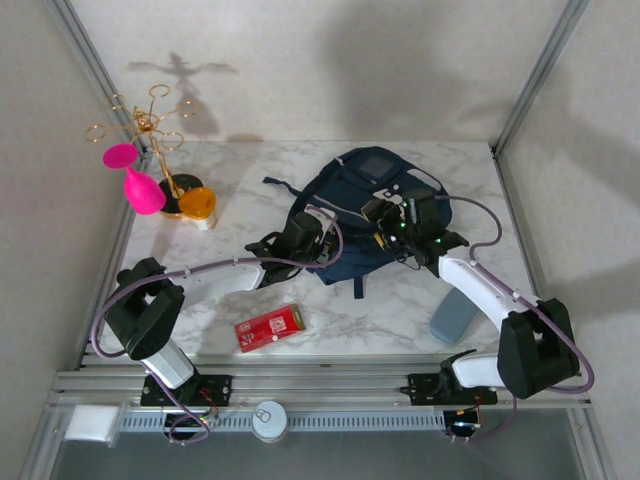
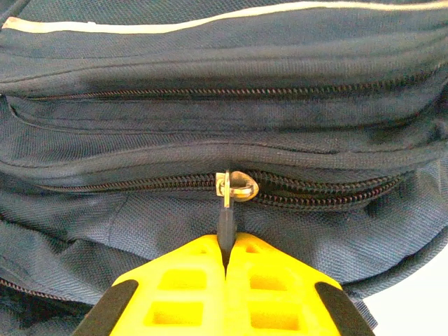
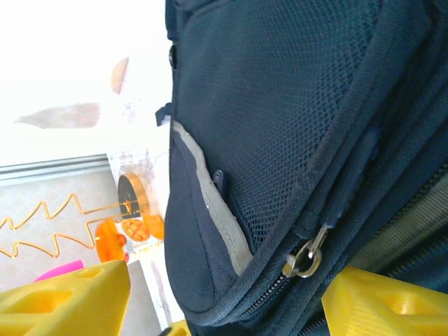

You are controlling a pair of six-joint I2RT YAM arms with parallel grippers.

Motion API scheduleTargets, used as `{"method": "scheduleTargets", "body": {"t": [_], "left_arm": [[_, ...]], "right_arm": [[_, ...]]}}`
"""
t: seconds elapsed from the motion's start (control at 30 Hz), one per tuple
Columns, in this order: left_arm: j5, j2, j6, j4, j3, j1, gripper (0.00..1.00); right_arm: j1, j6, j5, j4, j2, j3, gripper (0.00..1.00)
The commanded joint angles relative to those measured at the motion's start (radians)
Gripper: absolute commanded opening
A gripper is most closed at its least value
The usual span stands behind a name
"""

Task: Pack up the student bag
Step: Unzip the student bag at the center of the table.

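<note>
Left hand (image 2: 225,260) clenched on the thin zipper pull (image 2: 225,220) of the student bag (image 1: 350,215) lying on the bench (image 1: 400,310), and a skewed tug could slip that tab or drag the bag, since the right hand (image 3: 227,297) at the bag's side gapes wide, apparently pinning nothing.

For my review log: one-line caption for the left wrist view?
Left gripper shut on the zipper pull of the navy student bag.
</note>
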Motion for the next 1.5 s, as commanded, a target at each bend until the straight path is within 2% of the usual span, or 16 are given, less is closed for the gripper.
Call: {"method": "scheduleTargets", "body": {"t": [0.0,0.13,0.27,0.37,0.43,0.6,0.73,0.83,0.97,1.07,1.13,1.23,1.3,1.4,1.47], "left_arm": [[0.019,0.009,0.012,0.037,0.027,0.000,0.00],[0.019,0.016,0.012,0.048,0.032,0.000,0.00],[0.017,0.033,0.009,0.045,0.046,0.000,0.00],[0.019,0.039,0.008,0.053,0.047,0.000,0.00],[0.017,0.041,0.008,0.051,0.049,0.001,0.00],[0.003,0.041,0.014,0.047,0.050,0.000,0.00],[-0.012,0.032,0.007,0.037,0.042,0.001,0.00],[-0.014,0.014,-0.037,0.085,0.011,0.003,0.00],[-0.001,0.001,-0.071,0.083,-0.006,0.000,0.00],[-0.033,-0.047,-0.109,0.062,-0.065,-0.002,0.00],[-0.029,-0.102,-0.137,0.065,-0.123,-0.003,0.00],[-0.029,-0.180,-0.178,0.075,-0.212,0.001,0.00],[-0.003,-0.197,-0.200,0.100,-0.267,0.025,0.00],[0.038,-0.156,-0.206,0.099,-0.275,0.065,0.00],[0.042,-0.130,-0.192,0.093,-0.246,0.067,0.00]], "right_arm": [[0.026,0.022,0.125,0.031,0.006,0.066,0.70],[0.068,0.106,0.206,0.075,0.032,0.019,0.67],[0.124,0.172,0.319,0.023,0.096,0.041,0.70],[0.146,0.198,0.371,0.066,0.132,0.032,0.70],[0.147,0.194,0.392,0.077,0.156,0.042,0.64],[0.147,0.119,0.427,0.089,0.181,0.074,0.37],[0.150,-0.001,0.349,0.142,0.228,0.126,0.12],[0.158,-0.104,0.260,0.159,0.286,0.200,0.01],[0.182,-0.239,0.080,0.227,0.315,0.255,0.00],[0.182,-0.403,-0.041,0.126,0.289,0.299,0.00],[0.144,-0.502,-0.132,0.071,0.247,0.292,0.00],[0.018,-0.621,-0.265,-0.053,0.193,0.290,0.00],[-0.077,-0.679,-0.241,-0.185,0.175,0.314,0.00],[-0.200,-0.648,-0.312,-0.145,0.162,0.271,0.00],[-0.215,-0.635,-0.311,-0.136,0.179,0.272,0.08]]}}
